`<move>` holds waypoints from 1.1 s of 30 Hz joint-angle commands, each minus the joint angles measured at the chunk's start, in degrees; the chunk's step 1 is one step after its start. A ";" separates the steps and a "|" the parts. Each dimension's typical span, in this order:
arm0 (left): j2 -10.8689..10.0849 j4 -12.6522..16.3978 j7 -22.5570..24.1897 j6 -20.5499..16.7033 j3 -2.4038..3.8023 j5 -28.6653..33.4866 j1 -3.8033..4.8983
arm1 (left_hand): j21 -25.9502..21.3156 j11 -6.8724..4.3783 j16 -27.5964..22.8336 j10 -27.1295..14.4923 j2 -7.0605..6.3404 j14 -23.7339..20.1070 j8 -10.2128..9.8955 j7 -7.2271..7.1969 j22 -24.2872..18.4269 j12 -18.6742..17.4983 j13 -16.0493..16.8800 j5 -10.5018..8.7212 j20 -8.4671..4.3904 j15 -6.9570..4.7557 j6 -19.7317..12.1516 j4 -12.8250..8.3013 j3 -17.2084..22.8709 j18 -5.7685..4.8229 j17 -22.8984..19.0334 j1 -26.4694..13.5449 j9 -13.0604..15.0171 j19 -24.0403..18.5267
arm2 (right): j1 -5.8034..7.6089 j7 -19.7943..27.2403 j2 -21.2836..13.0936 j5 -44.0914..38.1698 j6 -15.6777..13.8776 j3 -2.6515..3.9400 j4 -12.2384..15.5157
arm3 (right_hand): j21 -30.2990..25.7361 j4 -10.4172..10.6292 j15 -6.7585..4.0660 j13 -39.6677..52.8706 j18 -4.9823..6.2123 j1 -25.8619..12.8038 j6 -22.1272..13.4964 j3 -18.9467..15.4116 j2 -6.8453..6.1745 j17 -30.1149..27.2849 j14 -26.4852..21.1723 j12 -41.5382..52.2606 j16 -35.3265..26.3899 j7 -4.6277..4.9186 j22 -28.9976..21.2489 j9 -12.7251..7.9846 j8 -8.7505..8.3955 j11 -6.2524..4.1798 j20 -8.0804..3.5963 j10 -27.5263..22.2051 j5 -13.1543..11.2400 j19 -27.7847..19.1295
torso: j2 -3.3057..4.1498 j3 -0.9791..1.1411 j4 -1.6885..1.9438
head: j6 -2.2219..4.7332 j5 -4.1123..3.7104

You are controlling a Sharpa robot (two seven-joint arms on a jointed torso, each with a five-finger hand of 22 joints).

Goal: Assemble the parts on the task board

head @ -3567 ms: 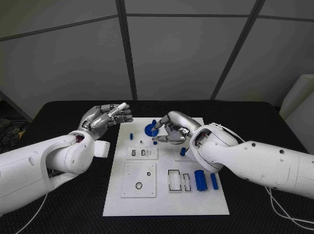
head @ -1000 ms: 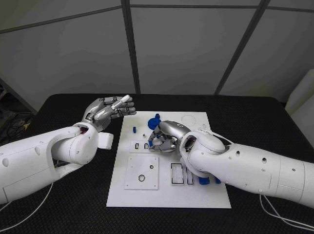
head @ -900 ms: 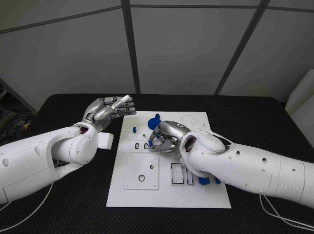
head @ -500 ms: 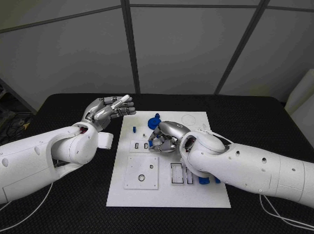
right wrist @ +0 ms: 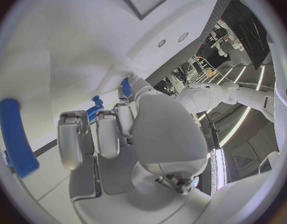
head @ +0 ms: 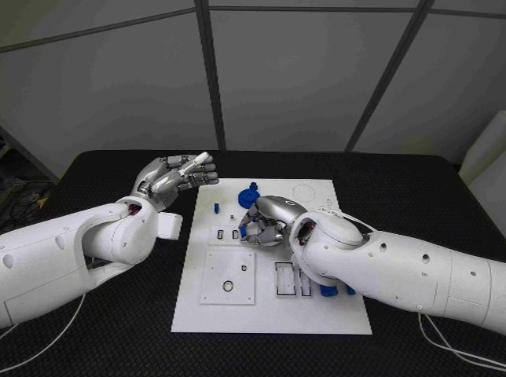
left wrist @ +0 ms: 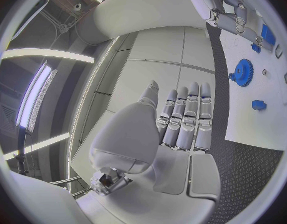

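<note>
The white task board (head: 321,314) lies in the middle of the black table. My right hand (head: 267,223) is curled down on the board's middle, just in front of the blue gear (head: 248,194). It pinches a small blue part (head: 245,231) (right wrist: 93,108) at its fingertips. My left hand (head: 176,176) (left wrist: 181,119) is raised beside the board's far left corner, with its fingers straight and nothing in it. The blue gear (left wrist: 243,72) and a small blue peg (head: 216,208) (left wrist: 258,104) sit on the board's far left part.
Two blue cylinders (head: 327,289) lie at the board's right side, partly under my right arm. White slot blocks (head: 285,281) and a square plate with holes (head: 229,275) sit on the near half.
Since the oldest frame my right hand has moved from beside the gear toward the board's middle. Over the last second neither hand has visibly moved.
</note>
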 commanded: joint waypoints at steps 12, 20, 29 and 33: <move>0.04 -0.01 0.28 0.67 0.05 0.00 0.09 | -0.19 0.04 -0.36 0.39 0.22 0.21 -0.21 -0.09 -0.08 -0.19 -0.03 -0.23 0.28 0.29 0.38 -0.12 -0.30 -0.69 -0.05 -0.20 -0.08 0.00 | -0.11 0.32 -0.02 0.00 -2.20 -0.16 0.01 | 0.18 2.01 1.03 -3.69 -0.43 -3.03 -5.88 -2.28 -2.34 3.36 3.10 -6.14 -1.42 0.81 15.09 -0.48 -0.29 0.85 1.05 -3.65 -3.06 5.92 | -0.01 0.00 -0.01 | 0.08 -0.02; 0.10 -0.20 0.21 0.70 0.05 0.00 0.09 | -0.24 0.05 -0.63 0.51 0.34 0.33 -0.40 -0.07 -0.20 -0.44 -0.03 -0.22 0.29 0.29 0.45 -0.39 -0.50 -0.69 -0.03 -0.16 -0.08 0.03 | -0.11 4.15 -0.73 2.16 -7.60 -0.15 0.93 | 0.18 6.76 1.70 -5.83 -0.43 -2.73 -10.54 -3.14 -5.39 2.76 2.95 -8.48 -2.03 1.73 15.09 -1.98 -0.19 1.63 1.67 -4.62 -4.06 5.92 | -0.05 0.09 0.04 | 0.19 0.13; 0.04 -0.97 -2.63 1.03 0.04 -3.63 0.05 | 2.02 -1.40 0.95 4.36 1.42 5.97 -0.47 -1.24 0.41 0.04 0.18 -0.23 -1.22 -1.54 2.16 -0.67 -1.44 -0.46 1.17 -0.64 0.15 4.02 | 0.03 17.85 -6.59 11.54 -10.42 -0.11 5.60 | -0.41 8.05 1.76 -8.35 -0.22 -0.54 -10.46 -2.95 -5.42 1.50 2.59 -11.38 -3.03 1.82 14.39 -2.36 0.04 1.71 1.79 -6.16 -3.77 5.42 | -0.29 0.12 -0.22 | 0.30 0.75; -0.02 -1.74 -7.74 2.75 0.05 -9.85 0.04 | 4.44 -3.45 2.94 8.94 1.95 11.28 0.78 -3.24 1.30 1.03 0.36 -0.12 -3.16 -3.55 5.79 -0.26 -2.31 -0.39 2.60 -1.34 0.76 7.95 | 1.09 20.91 -10.40 18.82 -10.06 -0.06 8.54 | -2.46 7.73 1.57 -9.84 0.47 0.81 -8.52 -2.59 -4.80 0.17 2.17 -13.07 -4.15 1.44 12.06 -2.17 0.70 1.40 1.68 -7.06 -3.18 3.77 | -0.84 0.28 -0.42 | 0.26 1.06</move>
